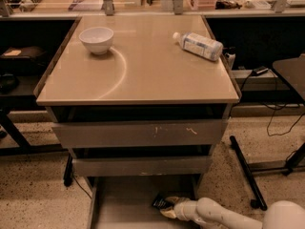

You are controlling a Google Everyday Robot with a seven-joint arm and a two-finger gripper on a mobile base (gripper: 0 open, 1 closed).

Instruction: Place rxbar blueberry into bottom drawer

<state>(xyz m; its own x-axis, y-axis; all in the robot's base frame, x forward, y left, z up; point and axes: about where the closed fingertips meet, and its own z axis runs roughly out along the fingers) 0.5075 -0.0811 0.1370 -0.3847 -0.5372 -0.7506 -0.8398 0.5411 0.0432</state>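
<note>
The bottom drawer (119,204) is pulled out at the foot of the cabinet, its flat grey floor showing. My gripper (167,207) reaches in from the lower right on a white arm and sits low over the drawer's right side. A small dark wrapper, the rxbar blueberry (160,202), shows at the gripper's tip, just above or on the drawer floor. It is no longer gripped.
A white bowl (96,39) and a clear plastic bottle (199,45) lying on its side sit on the tan cabinet top (138,75). Two upper grey drawers (138,133) are slightly out. A black table leg (245,171) stands to the right.
</note>
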